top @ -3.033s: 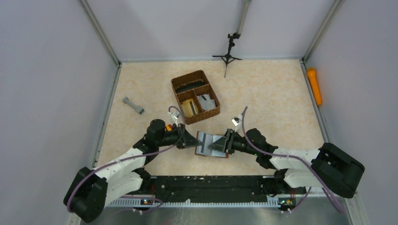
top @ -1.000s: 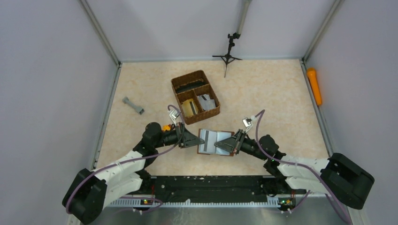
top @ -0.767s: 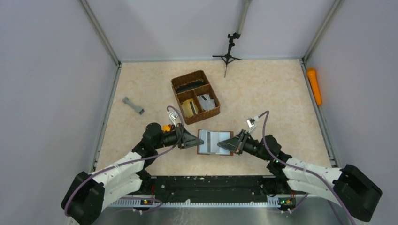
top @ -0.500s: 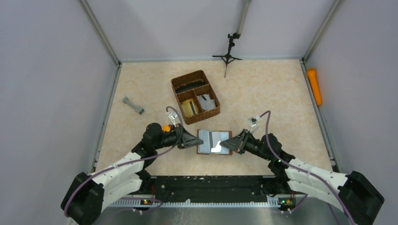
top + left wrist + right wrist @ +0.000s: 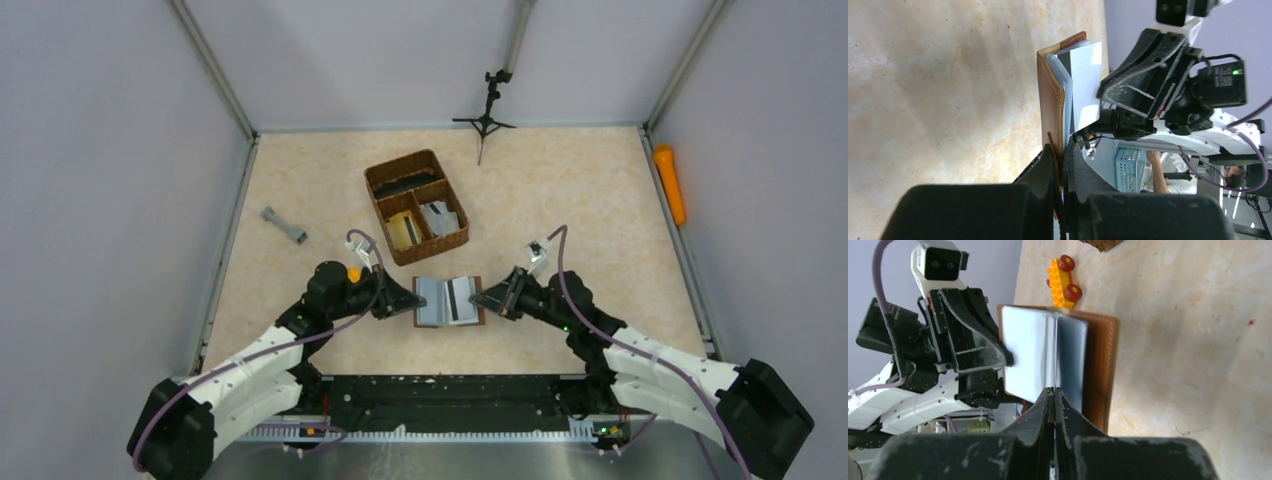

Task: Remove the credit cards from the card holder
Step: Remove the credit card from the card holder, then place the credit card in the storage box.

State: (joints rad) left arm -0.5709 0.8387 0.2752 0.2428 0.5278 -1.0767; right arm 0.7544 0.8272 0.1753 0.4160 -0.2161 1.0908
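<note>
The brown card holder [image 5: 448, 300] is held open above the table, its grey-silver inside up. My left gripper [image 5: 408, 300] is shut on its left leather edge; in the left wrist view the jaws [image 5: 1064, 147] pinch the brown cover [image 5: 1050, 100]. My right gripper [image 5: 482, 298] comes in from the right and is shut on the edge of a thin grey-silver credit card [image 5: 1025, 355] that stands up from the holder [image 5: 1100, 370]. The same card [image 5: 1085, 80] shows pale in the left wrist view. My right gripper's tips [image 5: 1054, 390] meet on the card's edge.
A brown woven basket [image 5: 417, 205] with compartments stands just behind the holder. A yellow toy brick with red wheels [image 5: 1064, 276] lies near the holder's far corner. A grey dumbbell-shaped piece [image 5: 284, 226] lies at the left, an orange object [image 5: 669, 183] by the right wall, a small tripod [image 5: 486, 110] at the back.
My right gripper has drawn back from over the holder's right half to its right edge. The holder has shifted slightly left with my left gripper. A card flashed bright as it tilted up.
</note>
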